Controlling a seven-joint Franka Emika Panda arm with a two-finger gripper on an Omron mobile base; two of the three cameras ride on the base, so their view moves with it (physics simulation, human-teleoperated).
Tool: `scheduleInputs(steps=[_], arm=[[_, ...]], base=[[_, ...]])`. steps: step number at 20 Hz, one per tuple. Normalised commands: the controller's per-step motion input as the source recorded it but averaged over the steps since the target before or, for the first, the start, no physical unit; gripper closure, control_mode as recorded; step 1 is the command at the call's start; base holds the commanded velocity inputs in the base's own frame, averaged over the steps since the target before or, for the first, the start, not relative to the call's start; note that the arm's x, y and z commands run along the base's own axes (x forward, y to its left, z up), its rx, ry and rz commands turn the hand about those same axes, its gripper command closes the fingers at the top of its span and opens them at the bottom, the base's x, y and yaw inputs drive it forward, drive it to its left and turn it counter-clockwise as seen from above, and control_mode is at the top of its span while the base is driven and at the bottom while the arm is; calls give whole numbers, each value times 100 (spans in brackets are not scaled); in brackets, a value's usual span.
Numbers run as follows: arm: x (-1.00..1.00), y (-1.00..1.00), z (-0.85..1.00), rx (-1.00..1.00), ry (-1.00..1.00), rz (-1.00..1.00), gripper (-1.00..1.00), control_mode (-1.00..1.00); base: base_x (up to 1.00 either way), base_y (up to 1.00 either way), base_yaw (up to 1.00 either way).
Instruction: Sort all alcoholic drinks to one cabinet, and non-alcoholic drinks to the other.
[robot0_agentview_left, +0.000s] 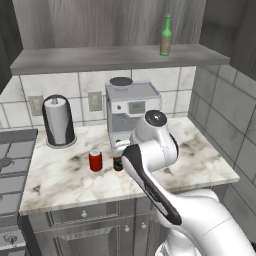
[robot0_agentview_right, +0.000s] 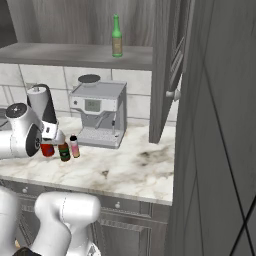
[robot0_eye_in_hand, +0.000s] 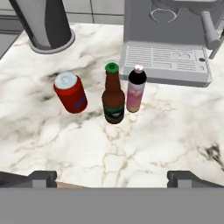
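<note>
The two dark finger tips (robot0_eye_in_hand: 43, 177) of the gripper (robot0_eye_in_hand: 113, 178) stand wide apart with nothing between them, poised above the white-and-grey marbled counter (robot0_eye_in_hand: 144, 144) and looking down on three drinks standing close together.

Nearest the middle of the hand view is the slim dark brown long-necked beer bottle (robot0_eye_in_hand: 113, 96) with a green cap; it stands upright, long axis vertical, neck pointing up. Just beside it, toward the coffee machine, stands the small pink bottle with a light pink cap (robot0_eye_in_hand: 136, 89), also upright, cap up; the two are very close, and I cannot tell whether they touch. On the brown bottle's other side, a little apart, is the short red soda can with a silver top (robot0_eye_in_hand: 70, 92), upright with its top facing up. In the right base view the three sit in a row just past the arm's wrist, can (robot0_agentview_right: 47, 149), brown bottle (robot0_agentview_right: 63, 151) and pink bottle (robot0_agentview_right: 74, 146).

Behind them on the counter stands a boxy silver espresso machine (robot0_agentview_left: 131, 107), and further along a tall dark grey cylindrical paper-towel holder (robot0_agentview_left: 58, 121) near the stove.

Above, the grey wood-grain wall cabinet (robot0_agentview_left: 115, 57) stands open; on its grey shelf floor is the green long-necked beer bottle with a tan label (robot0_agentview_left: 166, 36), alone, upright, neck up. Its dark grey round-knobbed door (robot0_agentview_right: 170, 65) hangs open.
</note>
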Motion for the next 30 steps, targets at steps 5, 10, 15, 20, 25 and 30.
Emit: scheduleInputs(steps=[5, 10, 15, 20, 25, 30], arm=[[25, 7, -11, 0, 0, 0, -100, -100], [23, 3, -9, 0, 0, 0, -100, -100], [21, 3, -14, 0, 0, 0, -100, -100], [18, 2, -20, -1, 1, 0, -100, -100], [18, 2, -19, 0, 0, 0, -100, -100], [19, 3, -12, 0, 0, 0, -100, -100]], base=[[0, 0, 0], [0, 0, 0], [0, 0, 0], [0, 0, 0], [0, 0, 0], [0, 0, 0]])
